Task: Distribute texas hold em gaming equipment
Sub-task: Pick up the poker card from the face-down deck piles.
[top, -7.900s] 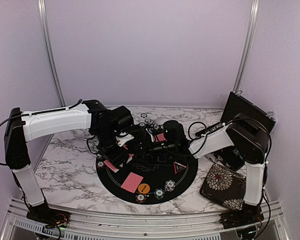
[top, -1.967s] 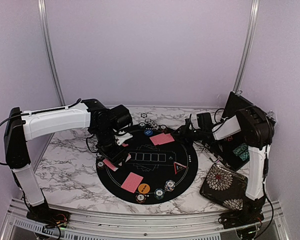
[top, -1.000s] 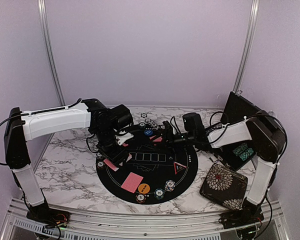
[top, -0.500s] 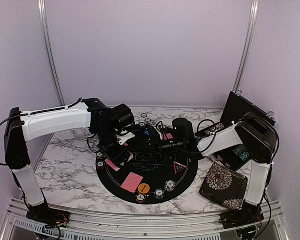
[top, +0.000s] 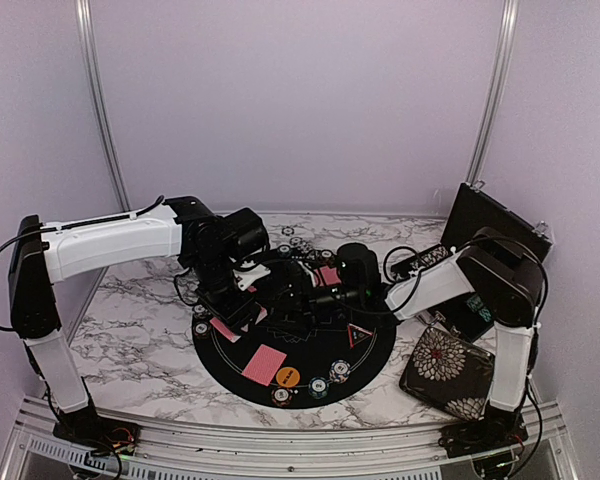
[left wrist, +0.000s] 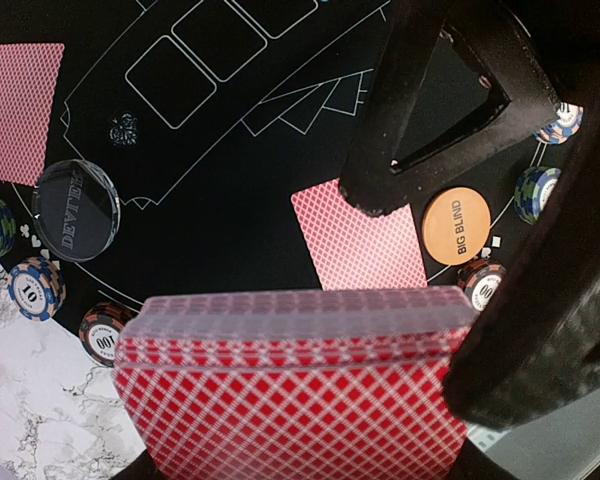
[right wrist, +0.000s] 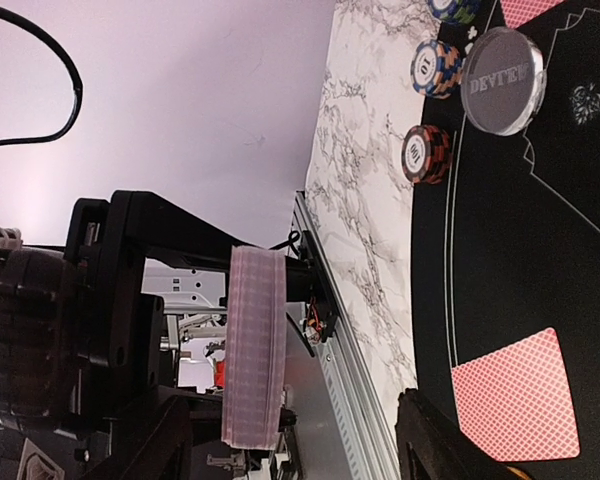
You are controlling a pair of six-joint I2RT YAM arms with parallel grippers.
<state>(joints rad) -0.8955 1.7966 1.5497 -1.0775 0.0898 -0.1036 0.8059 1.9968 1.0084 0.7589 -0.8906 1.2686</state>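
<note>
Left end effector (top: 244, 307) clamps the card deck (left wrist: 290, 400); right end effector (top: 294, 300) gapes empty beside it. Black case (top: 486, 222) stands open on the right, contents mostly hidden.

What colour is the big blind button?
The big blind button is orange, clearest in the left wrist view.

Deck (left wrist: 290, 400): red-pink lattice backs. Mat (left wrist: 230, 230): black, white line art. Big-blind disc (left wrist: 457, 226): orange. Bench (top: 130, 340): white marble, grey veins. Pouch (top: 447, 368): dark floral.

Soft, even lighting; faint shadows; wrist views blur up close.
</note>
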